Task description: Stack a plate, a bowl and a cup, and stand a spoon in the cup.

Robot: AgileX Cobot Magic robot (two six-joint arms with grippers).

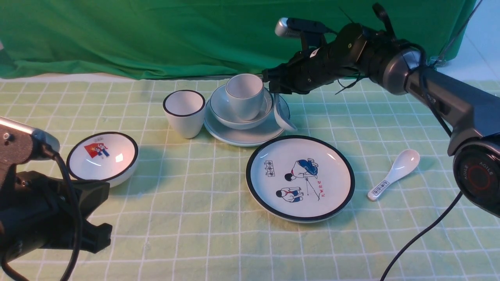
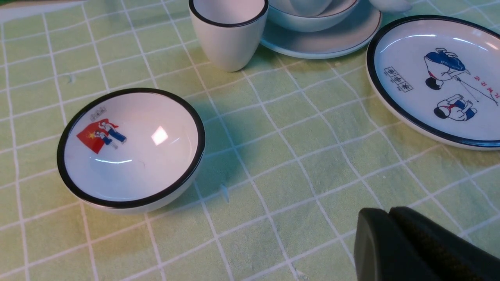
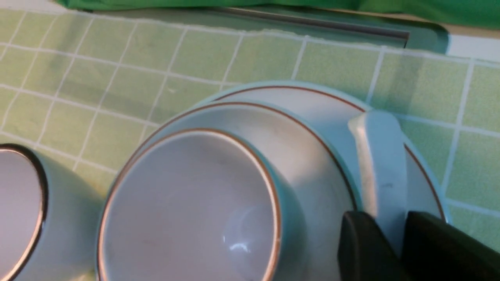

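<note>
The plain white cup (image 1: 245,95) stands in the plain bowl (image 1: 224,107), which sits on the plain plate (image 1: 242,137) at the back middle. My right gripper (image 1: 275,89) is shut on the plain white spoon (image 1: 284,117) just right of the stack. The spoon's scoop hangs low over the plate's right rim, and I cannot tell whether it touches. In the right wrist view the spoon's handle (image 3: 381,168) sits between my fingers (image 3: 359,242), beside the cup (image 3: 187,203) and bowl (image 3: 300,144). My left gripper (image 2: 390,212) is shut and empty, well above the table at the front left (image 1: 97,230).
A black-rimmed cup (image 1: 184,113) stands left of the stack. A flag-picture bowl (image 1: 102,156) is at the left, a cartoon plate (image 1: 300,177) in front of the stack, and a printed-handle spoon (image 1: 392,169) to the right. A green cloth hangs at the back.
</note>
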